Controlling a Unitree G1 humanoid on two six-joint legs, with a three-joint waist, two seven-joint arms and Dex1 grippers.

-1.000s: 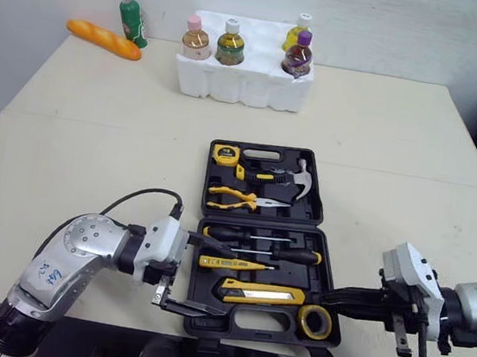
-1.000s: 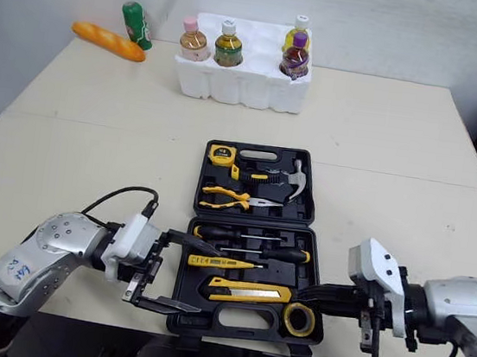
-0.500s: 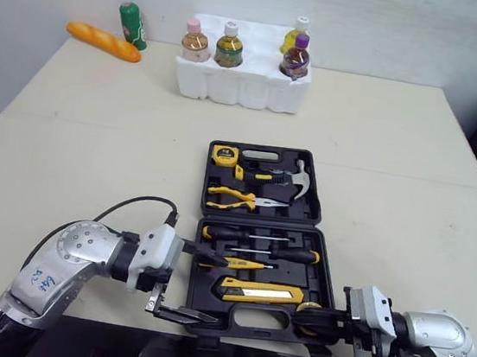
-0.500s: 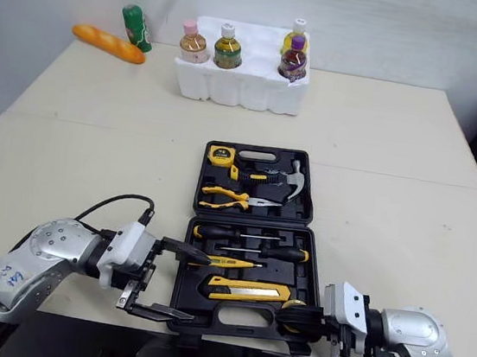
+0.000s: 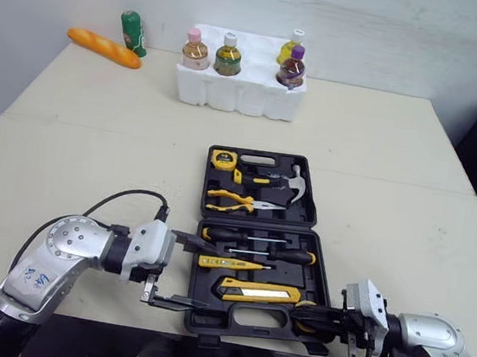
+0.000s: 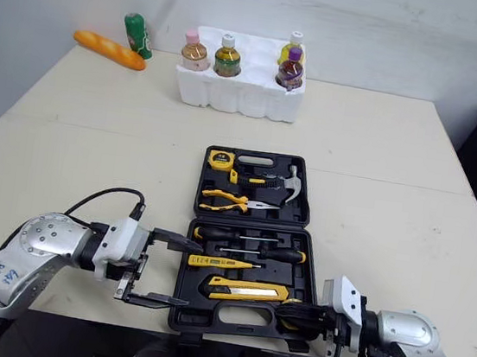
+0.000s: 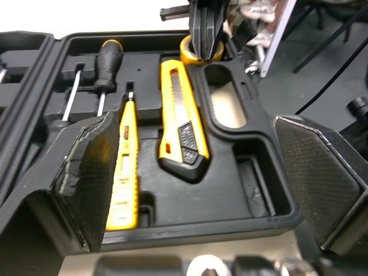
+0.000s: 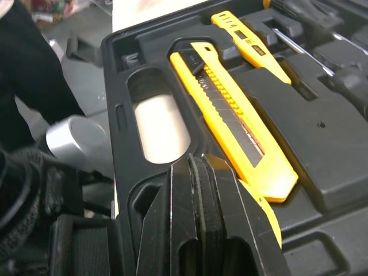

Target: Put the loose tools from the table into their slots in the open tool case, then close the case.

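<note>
the tool case is lying open near the table's 6 o'clock edge, its two halves joined by a hinge line running 9 to 3 o'clock. the far half, holding hammer, pliers and tape measure, is sitting at 12 o'clock from that line. the near half, holding the screwdrivers and the utility knife, is sitting at 6 o'clock from it, and these long tools are all lying along 9 to 3.

the left gripper is reaching in from 9 o'clock with its fingers spread wide, straddling the near half's 7 o'clock corner, one finger over the tray and one along the front edge. the right gripper is coming in from 3 o'clock with its fingers pressed together, their tips sitting on the yellow tape roll in the 5 o'clock corner; i cannot tell whether they are pinching its wall.

every slot is looking filled, so closing seems to be what is remaining. both arms are nearer the near half, so that half would be swinging up and over toward 12 o'clock, and the right fingers would need clearing out first.
</note>
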